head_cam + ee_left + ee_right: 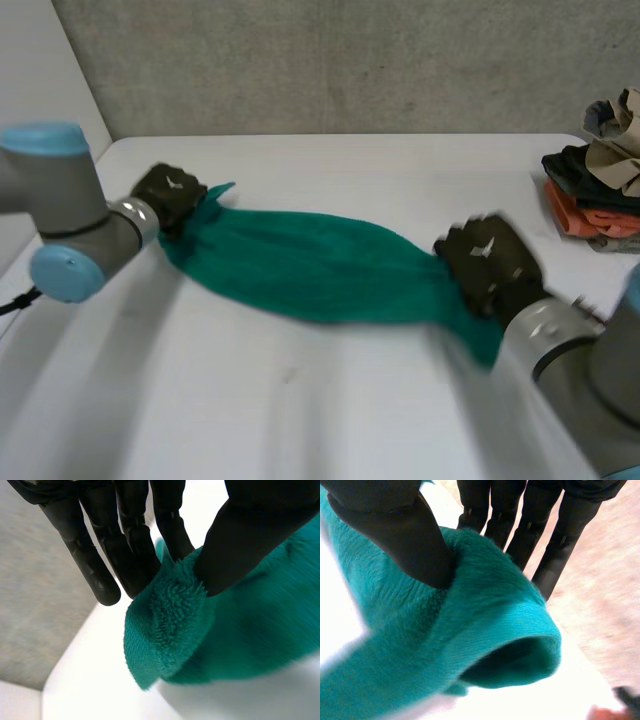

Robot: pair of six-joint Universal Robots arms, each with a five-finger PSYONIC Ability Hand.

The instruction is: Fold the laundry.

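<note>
A green towel (310, 265) hangs stretched between my two hands above the white table (330, 410). My left hand (168, 195) holds its far left end; in the left wrist view the thumb (240, 545) pinches the green towel's corner (170, 625) against the straight fingers (130, 540). My right hand (490, 262) holds the towel's right end, nearer the front. In the right wrist view its thumb (405, 540) presses the towel's edge (485, 630) against the fingers (530, 525).
A pile of folded and loose clothes (598, 185), dark, orange and beige, sits at the table's back right edge. A grey wall (330, 60) runs behind the table.
</note>
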